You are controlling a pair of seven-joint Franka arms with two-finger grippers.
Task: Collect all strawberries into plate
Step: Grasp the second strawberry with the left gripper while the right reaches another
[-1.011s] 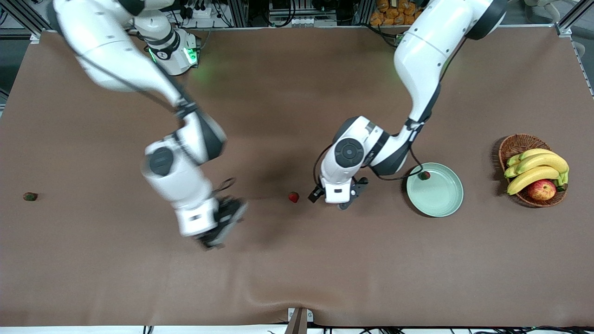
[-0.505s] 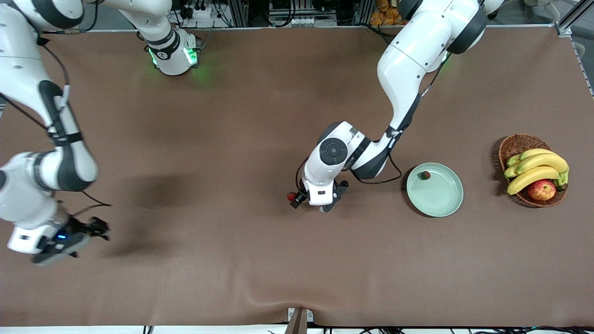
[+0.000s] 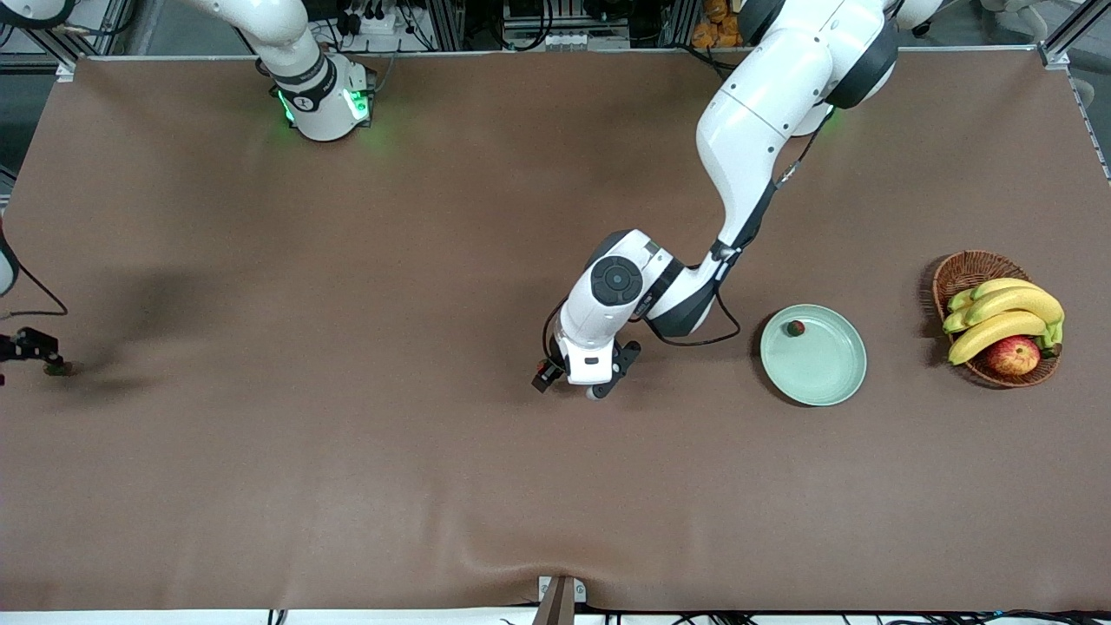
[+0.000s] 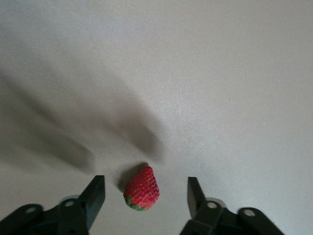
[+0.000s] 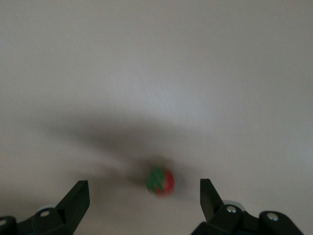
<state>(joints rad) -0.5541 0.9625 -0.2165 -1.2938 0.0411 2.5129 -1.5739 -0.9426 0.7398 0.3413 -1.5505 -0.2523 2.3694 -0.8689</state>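
Three strawberries show. One (image 3: 794,328) lies in the mint-green plate (image 3: 829,373). A second strawberry (image 4: 142,188) lies on the table's middle between the fingers of my left gripper (image 4: 145,179), which stands open with a gap on both sides of the berry. In the front view that left gripper (image 3: 545,373) covers most of this berry. The third strawberry (image 3: 58,368) lies at the right arm's end of the table. My right gripper (image 3: 36,354) hangs low over it, open. In the right wrist view this strawberry (image 5: 160,182) sits between the wide fingers of the right gripper (image 5: 144,182).
A wicker basket (image 3: 965,269) with bananas (image 3: 1007,312) and an apple (image 3: 1013,354) stands at the left arm's end of the table, beside the plate. Brown cloth covers the table. Most of the right arm is out of the front view.
The right arm swung from the middle to the strawberry at its own end of the table. The left gripper slid away from the plate over the middle strawberry, and its fingers narrowed.
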